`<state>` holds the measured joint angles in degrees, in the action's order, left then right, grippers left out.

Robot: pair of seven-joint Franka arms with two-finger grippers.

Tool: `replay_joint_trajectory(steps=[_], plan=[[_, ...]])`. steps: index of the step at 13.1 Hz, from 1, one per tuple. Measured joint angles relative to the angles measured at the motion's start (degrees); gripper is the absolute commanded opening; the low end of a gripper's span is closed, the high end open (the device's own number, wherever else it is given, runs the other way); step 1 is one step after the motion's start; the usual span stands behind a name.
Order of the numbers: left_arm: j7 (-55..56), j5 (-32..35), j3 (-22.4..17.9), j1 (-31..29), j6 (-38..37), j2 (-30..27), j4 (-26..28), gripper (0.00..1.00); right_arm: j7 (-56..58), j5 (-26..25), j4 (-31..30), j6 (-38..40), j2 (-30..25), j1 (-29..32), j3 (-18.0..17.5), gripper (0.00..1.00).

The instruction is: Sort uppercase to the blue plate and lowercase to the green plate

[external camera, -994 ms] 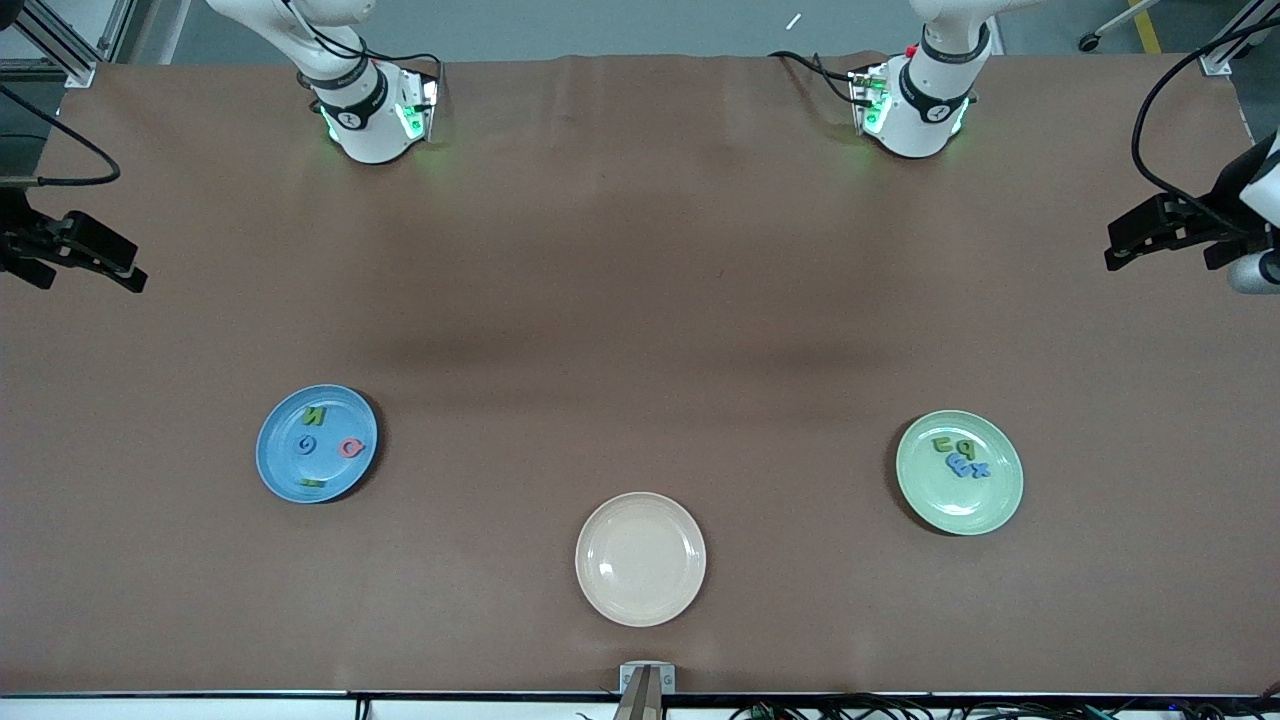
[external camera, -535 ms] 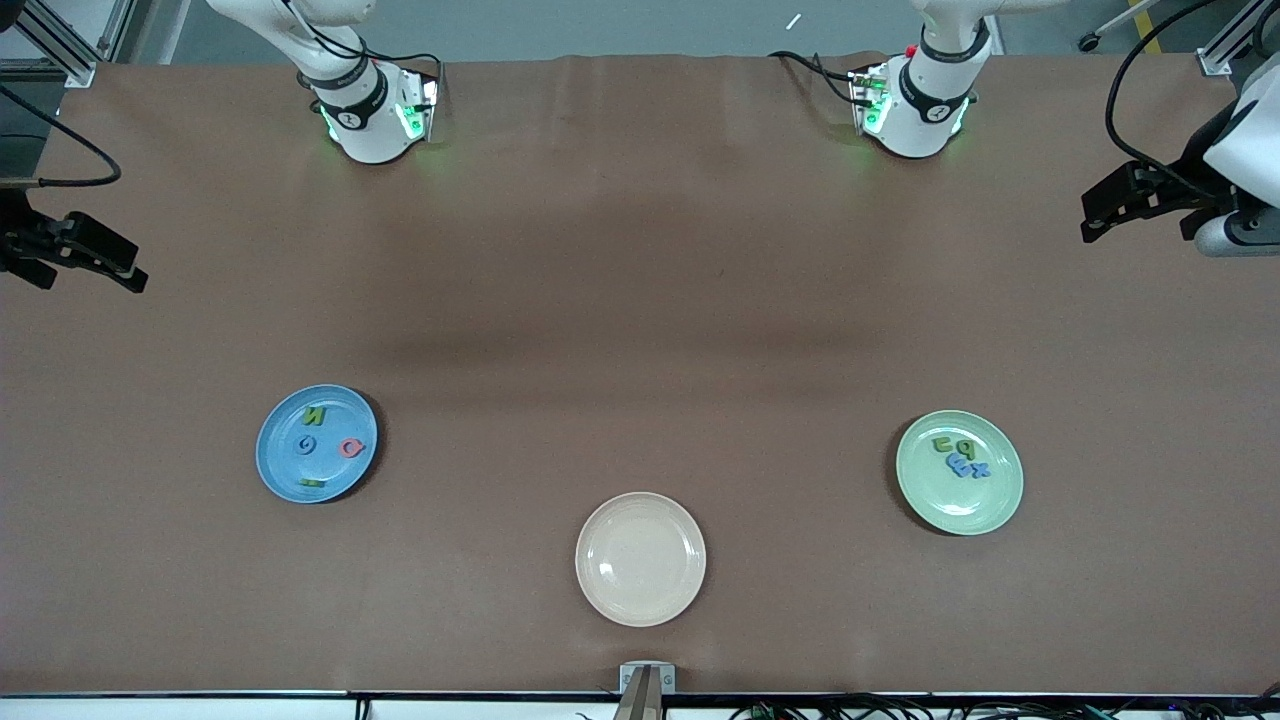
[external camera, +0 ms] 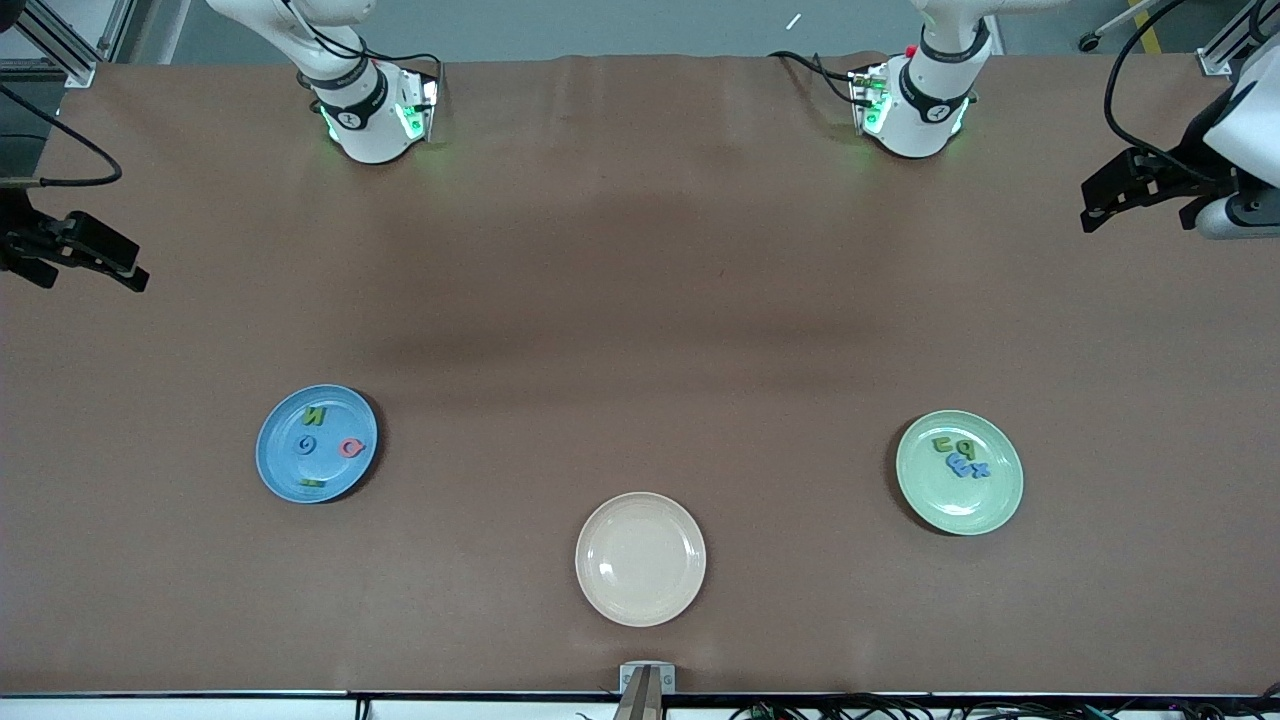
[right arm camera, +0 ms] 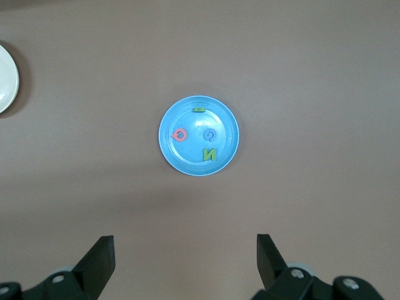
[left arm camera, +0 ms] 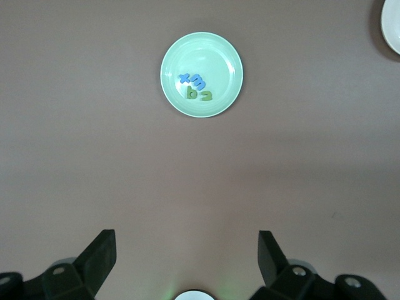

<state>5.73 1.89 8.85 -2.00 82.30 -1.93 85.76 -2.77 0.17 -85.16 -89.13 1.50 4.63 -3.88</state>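
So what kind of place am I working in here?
Most likely a robotics lab workcell, not a home: a brown-covered table carries two bolted-down arm bases with green status lights, aluminium framing stands at a corner, and cables run along the table's near edge.

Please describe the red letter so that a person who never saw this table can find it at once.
Find the blue plate, which lies toward the right arm's end of the table. Four small foam letters lie in it, and the pinkish-red letter sits on the side of the plate that faces the cream plate. It is the only red piece; its neighbours are blue or green.
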Motion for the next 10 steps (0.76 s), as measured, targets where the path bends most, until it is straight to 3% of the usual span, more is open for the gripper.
replay_joint_trajectory(steps=[10], plan=[[0.00,-1.68,-0.11,0.16,0.03,-0.12,0.16,1.00,0.02,-0.01,0.01,1.26,0.00,-0.03,-0.40,1.00]])
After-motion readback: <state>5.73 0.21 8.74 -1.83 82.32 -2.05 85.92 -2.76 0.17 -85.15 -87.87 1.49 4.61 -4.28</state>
